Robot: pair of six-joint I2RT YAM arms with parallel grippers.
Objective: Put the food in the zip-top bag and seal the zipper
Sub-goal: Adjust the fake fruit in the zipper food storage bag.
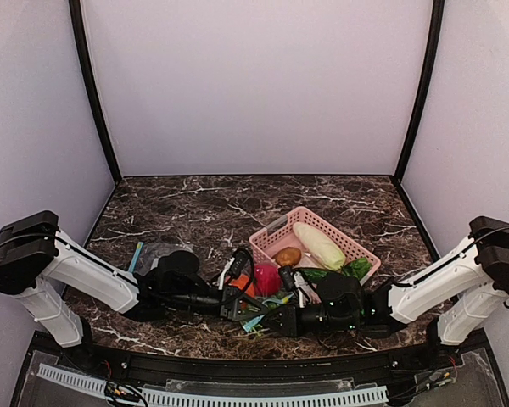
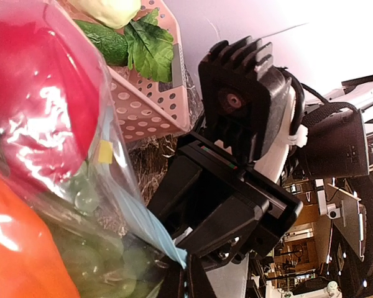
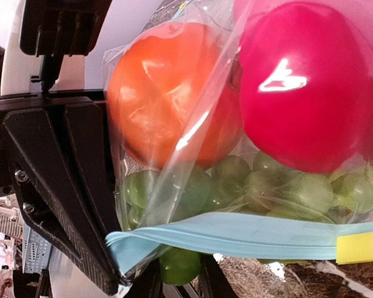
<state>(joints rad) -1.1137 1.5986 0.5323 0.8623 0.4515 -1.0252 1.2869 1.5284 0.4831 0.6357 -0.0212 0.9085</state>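
Near the front edge of the marble table (image 1: 204, 203), just in front of the pink basket (image 1: 276, 233), the clear bag (image 3: 196, 133) hangs between the two arms. It holds an orange fruit (image 3: 155, 105), a red fruit (image 3: 304, 87) and, beneath them, a bunch of green grapes (image 3: 261, 186). The blue zipper (image 3: 248, 236) runs along the bag's edge nearest the right wrist camera, with a yellow slider (image 3: 355, 248) far along it.

The left gripper (image 3: 112, 276) is clamped tight on the corner of the bag at the zipper's end. The right gripper (image 2: 185, 243) points at that same end, its jaws narrowly apart, with the zipper edge and a bulge of grape between them. Only the finger bases show at the frame's bottom, so whether they actually pinch the plastic cannot be told.

The basket holds a pale long vegetable (image 1: 319, 244), a brown potato (image 1: 288, 256) and green leaves (image 1: 355, 269). A second bag (image 1: 157, 254) lies flat on the table beside the left arm.
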